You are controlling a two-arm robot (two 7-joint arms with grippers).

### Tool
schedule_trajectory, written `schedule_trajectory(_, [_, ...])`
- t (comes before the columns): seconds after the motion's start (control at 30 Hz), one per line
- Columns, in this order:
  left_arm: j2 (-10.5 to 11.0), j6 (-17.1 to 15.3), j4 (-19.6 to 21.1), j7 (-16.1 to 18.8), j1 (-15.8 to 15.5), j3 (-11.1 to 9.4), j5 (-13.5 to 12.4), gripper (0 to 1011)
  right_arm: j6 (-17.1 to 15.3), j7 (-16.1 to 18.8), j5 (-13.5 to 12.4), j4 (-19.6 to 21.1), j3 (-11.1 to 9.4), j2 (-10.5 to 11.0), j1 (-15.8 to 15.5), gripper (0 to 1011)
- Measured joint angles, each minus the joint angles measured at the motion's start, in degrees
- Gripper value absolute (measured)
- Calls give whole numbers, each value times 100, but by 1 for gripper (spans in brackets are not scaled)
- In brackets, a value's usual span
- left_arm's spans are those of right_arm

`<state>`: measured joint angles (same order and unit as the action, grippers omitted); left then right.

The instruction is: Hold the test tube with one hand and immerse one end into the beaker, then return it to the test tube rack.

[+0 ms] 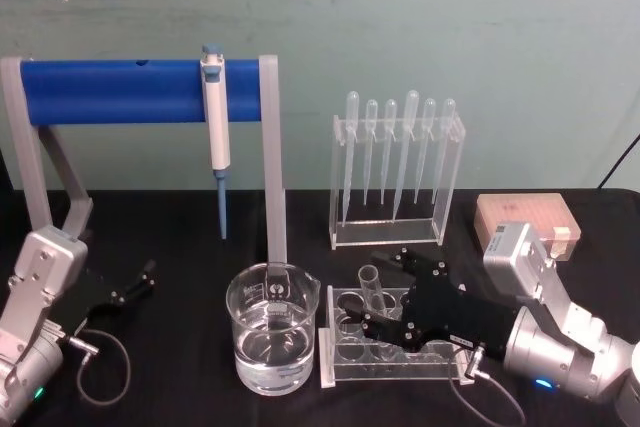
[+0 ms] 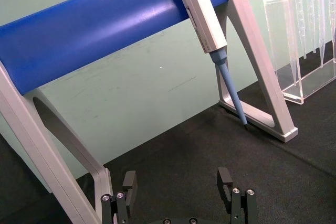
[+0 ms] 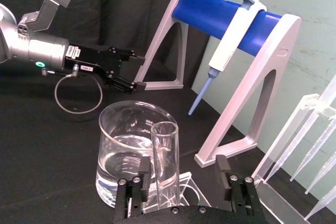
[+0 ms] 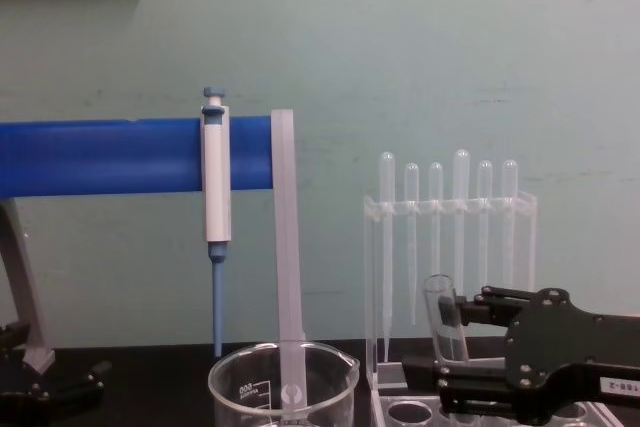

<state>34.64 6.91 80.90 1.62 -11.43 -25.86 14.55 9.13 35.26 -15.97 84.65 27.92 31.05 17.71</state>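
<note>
Now right gripper [image 3: 181, 165] straddled the test tube [image 1: 371, 289] in the rack [image 1: 335, 373], pincer closing.
The test tube stood near upright in a hole at the rack's beaker-side end, between the spread fingers, close to one finger, contact unclear. In head view the beaker [image 1: 248, 339], part-filled with clear liquid, sat just beside the rack at its 9 o'clock. Left gripper [image 2: 177, 177] was parked well apart at the beaker's 9 o'clock, fingers spread, grasping nothing.
</note>
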Motion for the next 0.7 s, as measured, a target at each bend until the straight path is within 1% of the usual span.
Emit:
schedule_trajectory(0.03, [0,0,0,0,0,0,0,1000,-1,0,5,3,0,-4,-1,787])
schedule_trajectory(0.1, [0,0,0,0,0,0,0,1000,-3,3,15,17,0,-14,-13,707])
schedule_trajectory(0.17, [0,0,0,0,0,0,0,1000,-4,7,18,28,0,-15,-23,664])
schedule_trajectory(0.27, [0,0,0,0,0,0,0,1000,-15,16,19,49,-10,-18,-42,565])
schedule_trajectory(0.3, [0,0,0,0,0,0,0,1000,-21,18,18,60,-20,-18,-57,547])
schedule_trajectory(0.37, [0,0,0,0,0,0,0,1000,-28,18,8,72,-32,-18,-71,463])
schedule_trajectory(0.4, [0,0,0,0,0,0,0,1000,-31,18,2,77,-38,-18,-77,448])
schedule_trajectory(0.43, [0,0,0,0,0,0,0,1000,-37,15,-13,95,-52,-16,-92,403])
schedule_trajectory(0.47, [0,0,0,0,0,0,0,1000,-40,13,-20,106,-61,-14,-101,392])
schedule_trajectory(0.5, [0,0,0,0,0,0,0,1000,-43,12,-43,127,-79,-9,-120,321])
schedule_trajectory(0.63, [0,0,0,0,0,0,0,1000,-45,13,-114,166,-129,-2,-153,229])
schedule_trajectory(0.7, [0,0,0,0,0,0,0,1000,-55,10,-159,184,-158,-3,-168,225])
